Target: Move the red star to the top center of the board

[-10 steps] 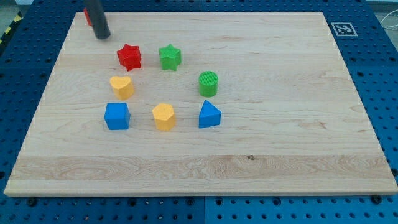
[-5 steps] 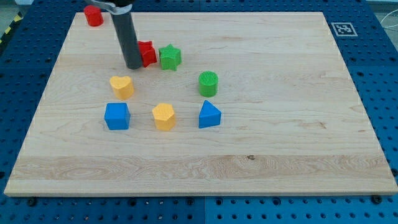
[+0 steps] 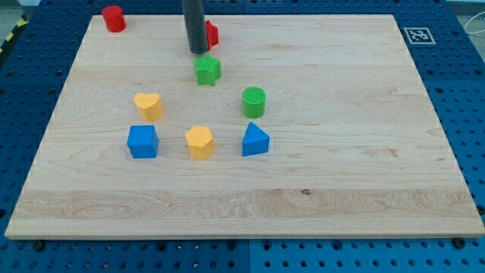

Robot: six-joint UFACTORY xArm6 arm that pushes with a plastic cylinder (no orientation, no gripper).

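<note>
The red star (image 3: 211, 33) lies near the view's top edge of the board, left of centre, mostly hidden behind my rod; only its right side shows. My tip (image 3: 198, 51) rests on the board against the star's lower left side. The green star (image 3: 207, 70) lies just below the tip.
A red cylinder (image 3: 114, 18) sits at the board's top left corner. A green cylinder (image 3: 255, 101), a yellow heart (image 3: 149, 105), a blue cube (image 3: 142, 142), a yellow hexagonal block (image 3: 199, 142) and a blue triangular block (image 3: 255, 140) lie lower down. A marker tag (image 3: 417, 35) sits at the top right.
My tip came down from the top left corner to the red star's left side, then pushed it up and to the right, past the green star, toward the top edge.
</note>
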